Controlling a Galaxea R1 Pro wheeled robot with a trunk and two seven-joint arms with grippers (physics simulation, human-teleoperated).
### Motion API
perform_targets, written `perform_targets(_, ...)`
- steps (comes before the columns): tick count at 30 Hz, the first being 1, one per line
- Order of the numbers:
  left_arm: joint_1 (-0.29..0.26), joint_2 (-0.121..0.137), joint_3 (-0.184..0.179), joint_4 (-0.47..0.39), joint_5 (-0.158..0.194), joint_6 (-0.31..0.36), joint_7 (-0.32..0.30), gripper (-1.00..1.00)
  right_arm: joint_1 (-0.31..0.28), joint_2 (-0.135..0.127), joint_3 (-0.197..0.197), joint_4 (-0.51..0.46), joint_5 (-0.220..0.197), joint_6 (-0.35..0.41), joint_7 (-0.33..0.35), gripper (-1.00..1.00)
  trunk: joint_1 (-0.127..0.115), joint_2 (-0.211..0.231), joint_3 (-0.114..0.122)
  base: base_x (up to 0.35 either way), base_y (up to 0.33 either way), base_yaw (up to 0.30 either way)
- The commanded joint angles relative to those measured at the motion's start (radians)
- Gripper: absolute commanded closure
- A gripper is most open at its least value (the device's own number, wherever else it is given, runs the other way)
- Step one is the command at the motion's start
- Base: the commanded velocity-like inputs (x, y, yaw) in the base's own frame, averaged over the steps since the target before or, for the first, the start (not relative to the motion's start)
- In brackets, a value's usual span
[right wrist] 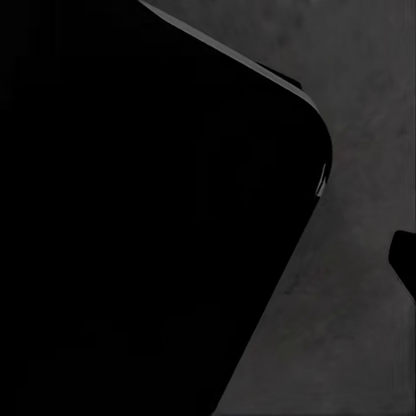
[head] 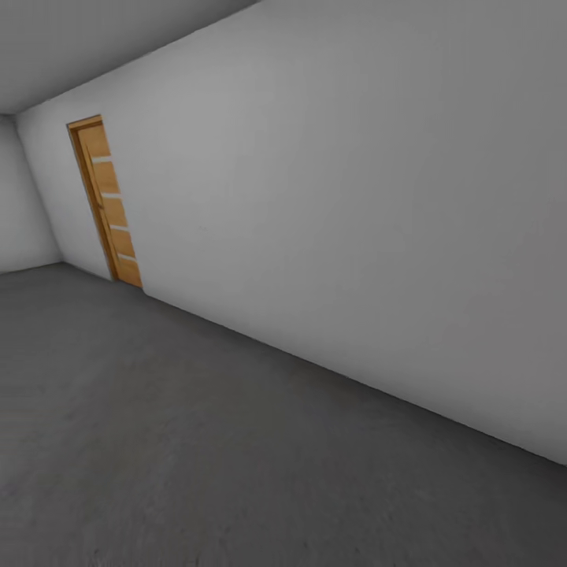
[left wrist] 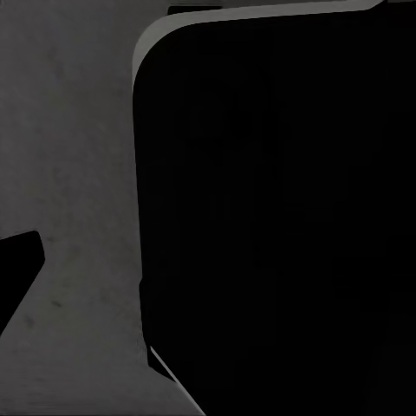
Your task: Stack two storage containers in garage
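The robot faces the bare garage's dark grey speckled concrete floor (head: pixel 197 441), pale grey wall (head: pixel 354 220) and wooden-slat door (head: pixel 106 201), no orange-red container visible here, so stacking seems undone; whether either tool is open or closed, I cannot tell.

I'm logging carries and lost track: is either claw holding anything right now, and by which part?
It cannot be told. Both wrist views show a large dark rounded shape over the dark grey floor; no claw fingers or orange-red container are recognisable.

Dark robot body panel (left wrist: pixel 277 217) (rounded corner), hands unclear
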Motion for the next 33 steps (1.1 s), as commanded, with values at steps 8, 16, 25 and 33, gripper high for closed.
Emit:
perform_targets(8, 0.000, 0.000, 0.002, -0.001, 0.000, -0.001, 0.000, -1.00, 0.000, 0.002, 0.008, 0.000, -0.006, -0.003, -0.004, -1.00, 0.000, 0.000, -0.001, 0.000, 0.000, 0.290)
perform_targets(16, 0.000, 0.000, 0.000, -0.001, 0.000, -0.001, 0.000, -1.00, 0.000, -0.001, 0.008, 0.000, -0.081, -0.006, -0.004, -1.00, 0.000, 0.000, -0.001, 0.000, 0.000, 0.290)
perform_targets(25, 0.000, 0.000, 0.000, -0.001, 0.000, -0.001, 0.000, -1.00, 0.000, -0.005, 0.009, 0.000, -0.100, -0.006, -0.004, -1.00, 0.000, 0.000, -0.001, 0.000, 0.000, 0.291)
perform_targets(33, 0.000, 0.000, 0.000, -0.001, 0.000, -0.001, 0.000, -1.00, 0.000, -0.010, 0.008, 0.000, -0.173, -0.004, -0.012, -1.00, 0.000, 0.000, -0.001, 0.000, 0.000, 0.290)
